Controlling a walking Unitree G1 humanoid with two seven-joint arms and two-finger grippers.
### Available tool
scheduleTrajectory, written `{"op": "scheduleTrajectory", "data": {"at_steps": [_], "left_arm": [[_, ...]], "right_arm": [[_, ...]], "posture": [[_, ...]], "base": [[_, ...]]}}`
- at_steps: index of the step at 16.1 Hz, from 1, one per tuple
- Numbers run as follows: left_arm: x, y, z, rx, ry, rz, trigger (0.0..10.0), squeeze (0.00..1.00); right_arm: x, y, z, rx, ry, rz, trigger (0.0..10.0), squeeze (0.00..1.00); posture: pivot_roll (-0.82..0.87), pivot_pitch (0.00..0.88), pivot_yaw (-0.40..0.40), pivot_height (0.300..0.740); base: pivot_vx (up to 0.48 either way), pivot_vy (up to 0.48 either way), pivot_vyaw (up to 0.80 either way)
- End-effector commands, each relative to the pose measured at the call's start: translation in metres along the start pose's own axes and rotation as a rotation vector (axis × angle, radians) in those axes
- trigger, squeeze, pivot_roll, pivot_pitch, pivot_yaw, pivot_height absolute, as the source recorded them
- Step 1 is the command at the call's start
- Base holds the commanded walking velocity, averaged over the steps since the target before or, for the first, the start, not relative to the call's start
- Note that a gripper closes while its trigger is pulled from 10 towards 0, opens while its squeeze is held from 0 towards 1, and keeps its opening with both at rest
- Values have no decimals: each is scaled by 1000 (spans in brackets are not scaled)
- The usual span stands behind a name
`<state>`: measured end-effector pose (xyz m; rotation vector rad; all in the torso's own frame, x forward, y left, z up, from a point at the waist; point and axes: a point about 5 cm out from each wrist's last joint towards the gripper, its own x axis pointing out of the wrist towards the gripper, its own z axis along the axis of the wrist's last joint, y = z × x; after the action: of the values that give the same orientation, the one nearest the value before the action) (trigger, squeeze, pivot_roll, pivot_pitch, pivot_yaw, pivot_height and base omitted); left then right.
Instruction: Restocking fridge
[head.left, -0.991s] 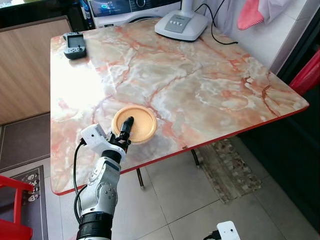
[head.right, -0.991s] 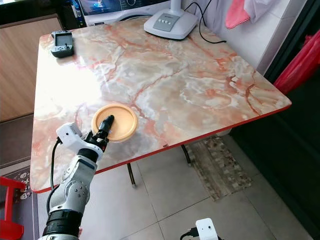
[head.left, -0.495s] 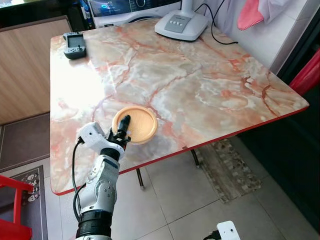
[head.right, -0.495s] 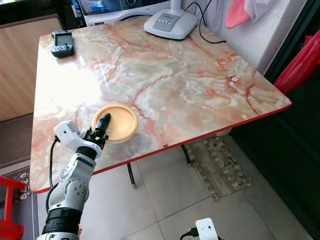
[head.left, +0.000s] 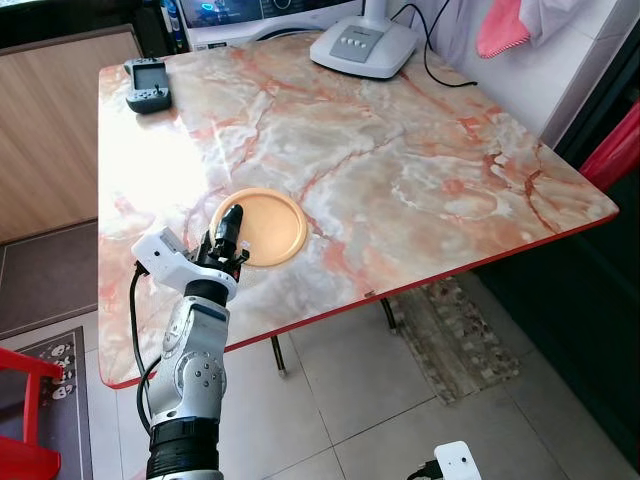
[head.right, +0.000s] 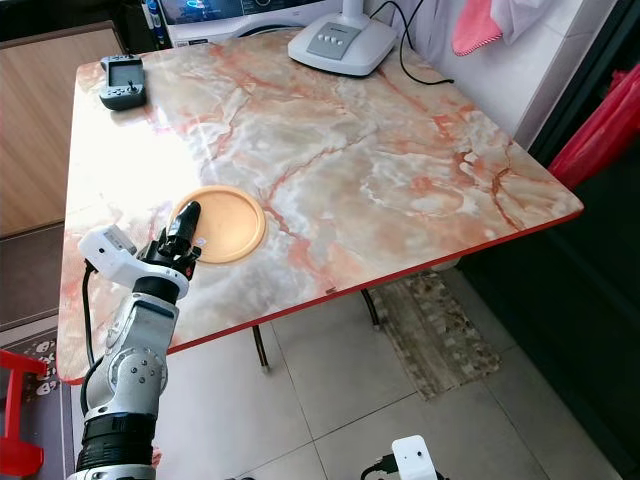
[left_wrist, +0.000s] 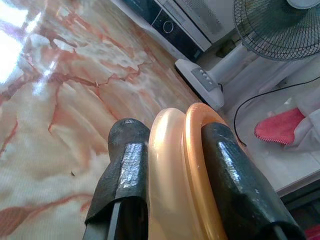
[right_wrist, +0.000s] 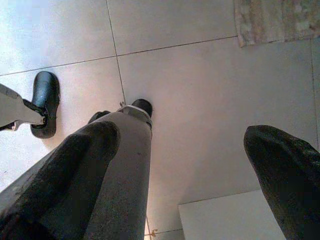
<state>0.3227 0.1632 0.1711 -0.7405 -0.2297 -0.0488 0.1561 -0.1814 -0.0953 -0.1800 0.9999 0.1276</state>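
A round orange plate (head.left: 265, 228) is held just above the marble table, near its front left edge. My left gripper (head.left: 228, 222) reaches over the table's edge and is shut on the plate's near left rim. In the left wrist view the plate's rim (left_wrist: 182, 165) stands pinched between the two black fingers (left_wrist: 125, 165). My right gripper (right_wrist: 185, 150) hangs low over the tiled floor, open, with nothing between its fingers.
A dark handheld device (head.left: 148, 85) sits at the table's far left corner and a white fan base (head.left: 362, 45) with its cord at the far edge. A red stool (head.left: 25, 420) stands at the lower left. A patterned rug (head.left: 455, 335) lies under the table's right side.
The left gripper has shifted left and a little farther onto the table, from over the plate's middle to its left rim. The plate has moved slightly the same way.
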Motion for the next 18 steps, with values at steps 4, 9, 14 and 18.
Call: {"op": "scheduleTrajectory", "data": {"at_steps": [4,9,14,18], "left_arm": [[-22,-13,10,121,41,-85,10000,0],[-23,-7,43,228,-66,11,10000,0],[-16,-10,52,286,-50,-1,10000,0],[-11,-14,51,271,-47,-19,10000,0]], "right_arm": [[-4,-1,-20,23,62,-8,10000,0],[-4,2,-21,96,65,-23,10000,0],[-3,14,-18,135,56,-7,10000,0],[-2,19,-17,151,56,-5,10000,0]], "posture": [[27,174,-29,740],[76,146,16,740],[96,108,86,740],[78,97,101,740]], "base": [[0,0,0],[0,0,0],[0,0,0],[0,0,0]]}}
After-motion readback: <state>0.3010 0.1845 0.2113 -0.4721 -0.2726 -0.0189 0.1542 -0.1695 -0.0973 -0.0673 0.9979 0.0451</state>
